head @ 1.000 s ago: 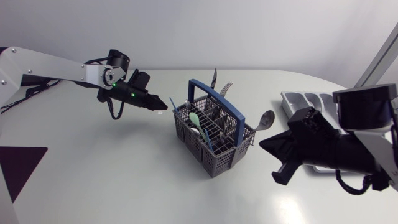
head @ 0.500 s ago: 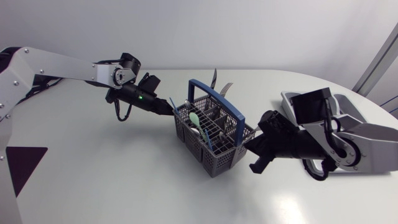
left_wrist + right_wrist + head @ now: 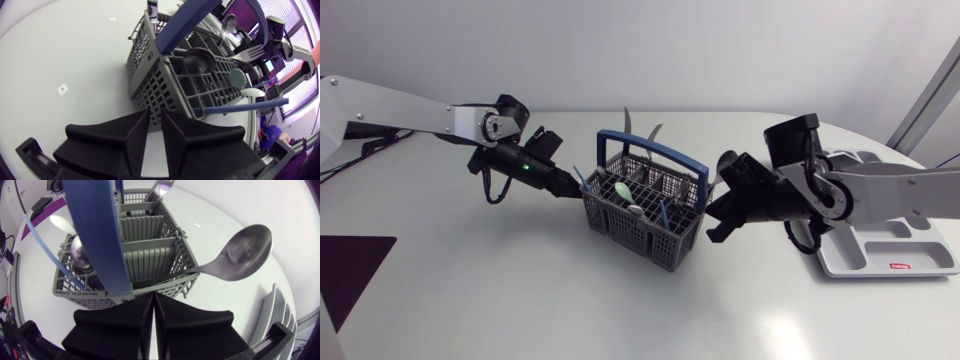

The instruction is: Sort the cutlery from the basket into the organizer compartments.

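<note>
The left gripper (image 3: 155, 115) stands slightly parted, with only bare table showing in the narrow gap, its tips against the basket (image 3: 640, 218) wall. The right gripper (image 3: 153, 296) is closed to a thin slit at the opposite corner. A metal spoon (image 3: 244, 255) leans out there, bowl outward. Whether the tips pinch its handle is hard to make out, since the rim hides where they meet. The grey mesh basket sits mid-table under a blue carry handle (image 3: 658, 156), holding a pale green spoon (image 3: 620, 189) and a fork (image 3: 250, 51). The white organizer (image 3: 920, 262) lies beyond, partly covered by the right arm.
</note>
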Motion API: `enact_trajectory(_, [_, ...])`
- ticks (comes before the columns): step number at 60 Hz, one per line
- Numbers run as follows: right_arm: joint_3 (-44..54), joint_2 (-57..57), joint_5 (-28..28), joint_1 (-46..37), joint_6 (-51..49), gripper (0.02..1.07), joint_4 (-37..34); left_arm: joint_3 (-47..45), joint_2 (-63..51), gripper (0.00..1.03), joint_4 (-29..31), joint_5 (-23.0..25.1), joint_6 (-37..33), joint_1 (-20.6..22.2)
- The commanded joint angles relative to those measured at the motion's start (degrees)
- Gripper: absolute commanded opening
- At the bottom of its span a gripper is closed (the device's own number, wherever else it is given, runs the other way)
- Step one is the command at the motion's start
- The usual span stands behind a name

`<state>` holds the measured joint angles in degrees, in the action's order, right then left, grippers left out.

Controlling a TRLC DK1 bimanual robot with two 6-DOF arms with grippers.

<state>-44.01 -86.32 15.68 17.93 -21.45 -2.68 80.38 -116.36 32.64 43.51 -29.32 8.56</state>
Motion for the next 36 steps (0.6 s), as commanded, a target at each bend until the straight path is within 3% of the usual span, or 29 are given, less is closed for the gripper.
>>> enact_trajectory(1, [-4.51,-4.55,1.10,0.26,0.45,0.07,2.77,-4.62,3.86,0.20,1.90,2.72,-2.76,0.23])
enact_trajectory(16, [-10.40,-9.74,1.10,-0.27,0.62,0.07,3.12,-12.70,10.45,0.20,1.99,2.72,-5.84,-1.97])
enact_trajectory(36, [-12.50,-12.99,0.75,-0.36,0.89,0.07,4.61,-16.92,13.70,0.21,0.76,2.37,-6.54,-4.43])
